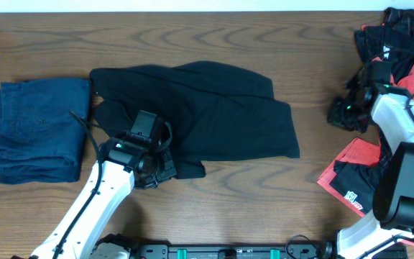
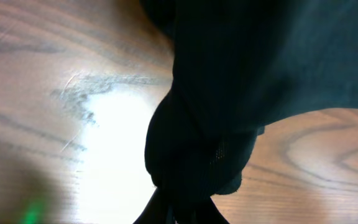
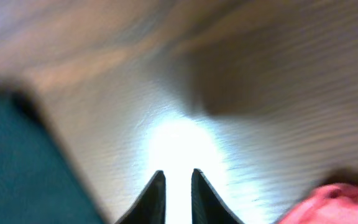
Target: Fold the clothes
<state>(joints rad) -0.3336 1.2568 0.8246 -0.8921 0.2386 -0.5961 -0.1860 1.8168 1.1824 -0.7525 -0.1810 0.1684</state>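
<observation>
Our left claw (image 1: 158,167) is clamped shut on a bunched fold at the near edge of the long black stretchy pants (image 1: 214,115). In the left wrist view that fabric (image 2: 229,74) gathers into a knot just above the wood. The pants lie spread across the middle of the brown wood-grain table (image 1: 192,43). Their left edge sits just beside a folded blue denim garment (image 1: 38,129), and their right edge ends well short of the right arm.

Our right claw (image 3: 178,177) hovers over bare wood, its tips parted by a narrow gap with nothing between them. A flat coral-red and black piece (image 1: 351,180) lies near the front right edge, and a heap of coral-red and black garments (image 1: 401,43) fills the far right corner. We see open wood between the pants and those pieces, and along the far edge.
</observation>
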